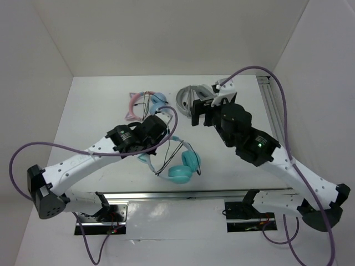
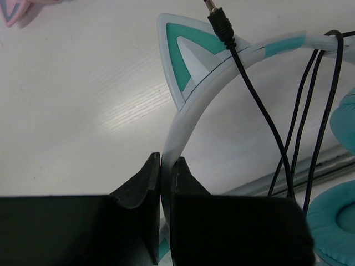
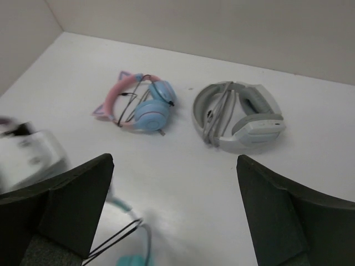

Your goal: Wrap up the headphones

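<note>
Our left gripper (image 2: 165, 166) pinches the headphones (image 2: 183, 113) by the headband above the table; our right gripper (image 3: 175, 183) hangs spread, empty. We fear the cable (image 2: 260, 105) loops slipping off, since nothing holds the plug (image 2: 221, 25)

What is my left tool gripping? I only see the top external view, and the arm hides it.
Observer: The left tool is shut on the pale headband of the teal cat-ear headphones, near one cat ear.
Operator: Any loose end?
Observer: Yes, the thin black cable's plug pokes up free beside that ear.
Operator: And the other arm?
Observer: The right tool is open and holding nothing.
</note>
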`<state>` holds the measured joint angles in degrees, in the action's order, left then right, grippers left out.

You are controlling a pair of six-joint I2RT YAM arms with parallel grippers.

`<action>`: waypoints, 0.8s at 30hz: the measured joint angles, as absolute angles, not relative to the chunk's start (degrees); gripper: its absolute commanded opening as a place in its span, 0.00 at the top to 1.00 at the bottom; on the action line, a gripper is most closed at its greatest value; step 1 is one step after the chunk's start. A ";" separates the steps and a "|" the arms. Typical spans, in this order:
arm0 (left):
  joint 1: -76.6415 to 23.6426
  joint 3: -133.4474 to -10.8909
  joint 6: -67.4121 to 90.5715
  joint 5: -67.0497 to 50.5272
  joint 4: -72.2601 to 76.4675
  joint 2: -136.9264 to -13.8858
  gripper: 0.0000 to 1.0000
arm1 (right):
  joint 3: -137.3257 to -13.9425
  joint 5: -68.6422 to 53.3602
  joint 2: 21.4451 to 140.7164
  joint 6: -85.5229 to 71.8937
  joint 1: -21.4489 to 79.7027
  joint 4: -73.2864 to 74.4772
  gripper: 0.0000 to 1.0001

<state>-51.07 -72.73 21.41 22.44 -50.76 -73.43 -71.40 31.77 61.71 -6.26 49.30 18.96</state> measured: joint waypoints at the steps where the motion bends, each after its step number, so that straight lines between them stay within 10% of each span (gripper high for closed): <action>1: -50.61 -72.88 21.50 22.22 -49.17 -75.09 1.00 | -71.42 32.32 59.90 -7.14 50.87 20.10 0.01; 24: -21.39 -48.80 36.67 20.29 -23.88 -77.65 1.00 | -66.43 29.23 50.06 -11.18 53.65 26.24 0.01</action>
